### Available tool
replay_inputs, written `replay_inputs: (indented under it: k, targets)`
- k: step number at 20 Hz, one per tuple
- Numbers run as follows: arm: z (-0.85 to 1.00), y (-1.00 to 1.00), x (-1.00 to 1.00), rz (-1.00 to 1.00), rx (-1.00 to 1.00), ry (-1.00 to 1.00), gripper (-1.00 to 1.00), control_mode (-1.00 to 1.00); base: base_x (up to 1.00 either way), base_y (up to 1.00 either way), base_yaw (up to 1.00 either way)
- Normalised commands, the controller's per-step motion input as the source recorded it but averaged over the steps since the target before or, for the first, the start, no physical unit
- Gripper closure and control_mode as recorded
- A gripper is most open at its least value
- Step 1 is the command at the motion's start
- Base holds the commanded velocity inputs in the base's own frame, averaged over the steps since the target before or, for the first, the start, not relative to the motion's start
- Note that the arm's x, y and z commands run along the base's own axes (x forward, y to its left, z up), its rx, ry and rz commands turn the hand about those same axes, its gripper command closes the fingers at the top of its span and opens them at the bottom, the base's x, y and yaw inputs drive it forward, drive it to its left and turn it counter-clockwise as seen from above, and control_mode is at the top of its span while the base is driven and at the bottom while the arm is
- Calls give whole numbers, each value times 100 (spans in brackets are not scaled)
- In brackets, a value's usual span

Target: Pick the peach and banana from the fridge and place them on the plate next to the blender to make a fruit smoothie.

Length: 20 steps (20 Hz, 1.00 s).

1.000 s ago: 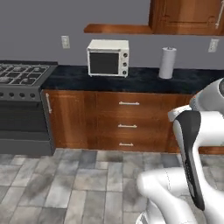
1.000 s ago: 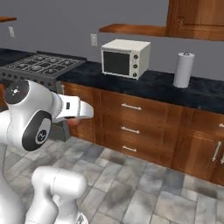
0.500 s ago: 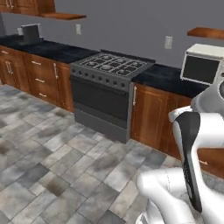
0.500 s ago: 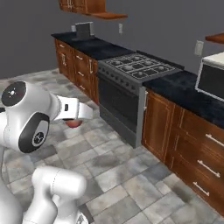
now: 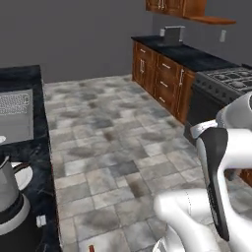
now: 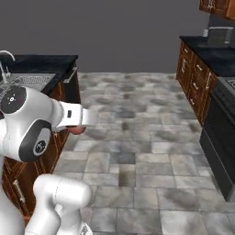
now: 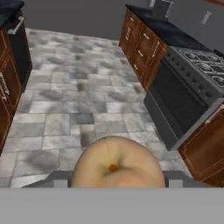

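Hand view: peach (image 7: 117, 162) between the gripper (image 7: 117, 180) fingers.

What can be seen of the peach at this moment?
The peach sits at the bottom of the hand view, close to the camera: a round, smooth fruit, pale yellowish-tan on this side, with a small orange-brown dimple at its centre and a faint seam running up from it. It lies in the gripper, carried above the grey tiled floor. In the right base view a reddish sliver of it shows under the white hand. The finger tips themselves show on either side of it.
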Motion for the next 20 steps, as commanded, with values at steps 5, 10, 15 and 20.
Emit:
replay_inputs:
  k: [5,10,15,20]
  targets:
    - [0,0,0,0,0,0,100,100,99,-26,67]
    - [0,0,0,0,0,0,100,100,56,-3,87]
    - [0,0,0,0,0,0,100,100,37,0,95]
    - [0,0,0,0,0,0,100,100,62,-7,88]
